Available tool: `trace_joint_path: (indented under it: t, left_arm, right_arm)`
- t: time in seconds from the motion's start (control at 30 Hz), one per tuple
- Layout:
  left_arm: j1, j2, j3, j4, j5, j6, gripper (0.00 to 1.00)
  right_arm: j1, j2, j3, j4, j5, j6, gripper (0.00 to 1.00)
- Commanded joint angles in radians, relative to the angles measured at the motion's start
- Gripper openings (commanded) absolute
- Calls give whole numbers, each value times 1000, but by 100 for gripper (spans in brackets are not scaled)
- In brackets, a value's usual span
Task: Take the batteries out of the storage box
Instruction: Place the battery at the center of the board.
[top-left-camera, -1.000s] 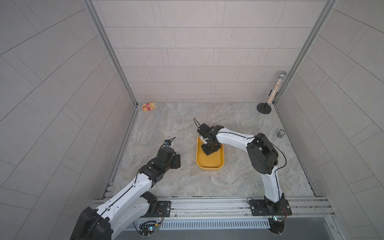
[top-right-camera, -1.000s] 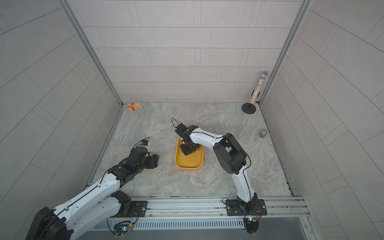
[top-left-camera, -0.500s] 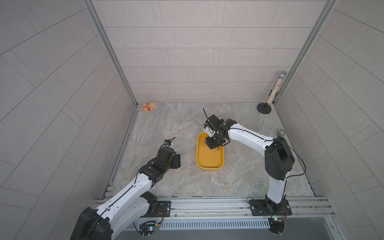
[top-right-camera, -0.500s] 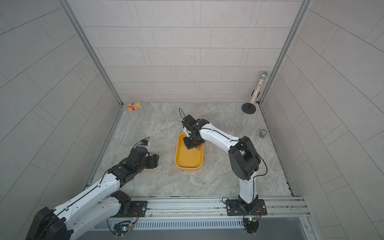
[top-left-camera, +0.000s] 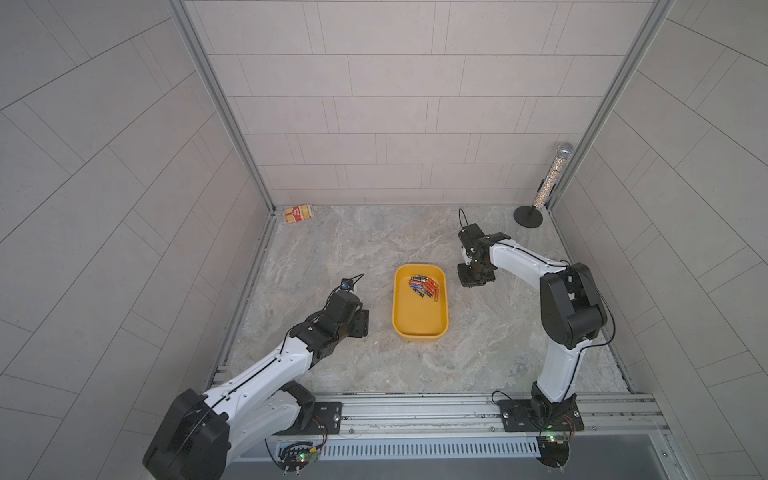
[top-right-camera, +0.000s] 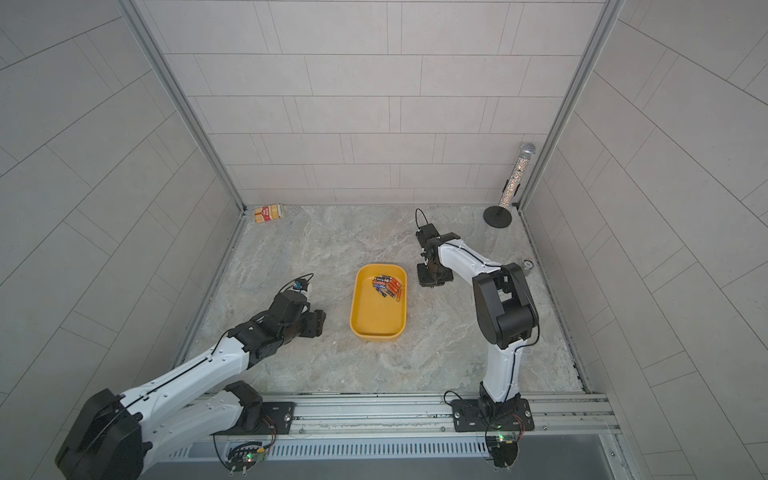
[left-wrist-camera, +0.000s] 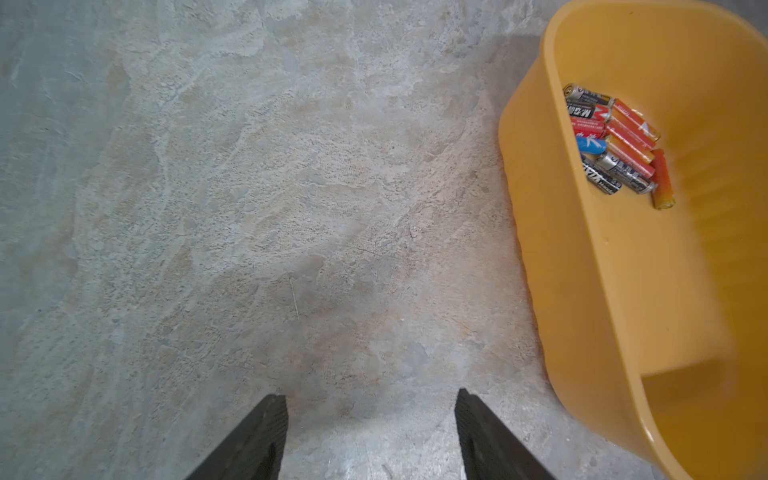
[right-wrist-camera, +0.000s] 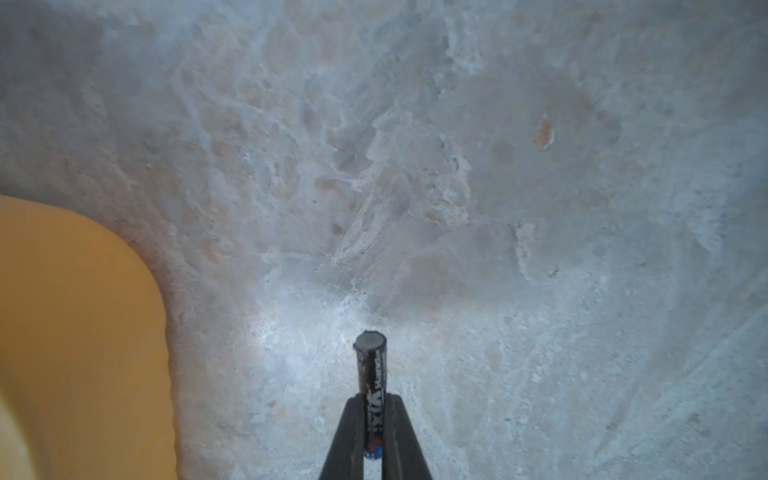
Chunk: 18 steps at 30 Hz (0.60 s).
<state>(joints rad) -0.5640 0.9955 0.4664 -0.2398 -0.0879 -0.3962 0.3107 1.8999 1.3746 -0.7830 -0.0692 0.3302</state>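
The yellow storage box (top-left-camera: 419, 322) (top-right-camera: 376, 318) lies mid-floor, with several orange-red, black and one blue batteries (top-left-camera: 424, 286) (top-right-camera: 388, 286) heaped at its far end. My right gripper (top-left-camera: 476, 279) (top-right-camera: 432, 277) hangs low over the bare floor just right of the box's far corner. In the right wrist view it (right-wrist-camera: 373, 399) is shut on a black battery (right-wrist-camera: 371, 370) that sticks out past the fingertips, with the box's wall (right-wrist-camera: 83, 332) off to one side. My left gripper (top-left-camera: 359, 324) (left-wrist-camera: 370, 399) stands open and empty over the floor left of the box (left-wrist-camera: 582, 270).
A red-and-cream carton (top-left-camera: 298, 214) lies in the back left corner. A tall glittery tube on a black stand (top-left-camera: 555, 178) stands at the back right. A small grey can (top-right-camera: 528, 264) sits by the right wall behind my right arm.
My right gripper has moved from over the box's far end to the right and out over the bare floor, uncovering the heap of batteries. The left arm has moved slightly to the right.
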Motion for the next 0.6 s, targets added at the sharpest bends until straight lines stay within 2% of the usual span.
trace_joint_path:
  t: [0.0, 0.27, 0.4, 0.57]
  left_arm:
    - [-5, -18, 11, 9, -26, 16, 72]
    - [-4, -24, 8, 11, -36, 19, 72]
    - [-4, -20, 20, -5, -35, 15, 73]
    - [-21, -36, 163, -165, -72, -15, 73]
  right_arm:
    - [10, 31, 9, 46, 26, 24, 4]
    - [14, 99, 12, 77, 28, 32, 6]
    - [14, 97, 4, 81, 28, 33, 23]
    - [14, 64, 15, 56, 34, 36, 32]
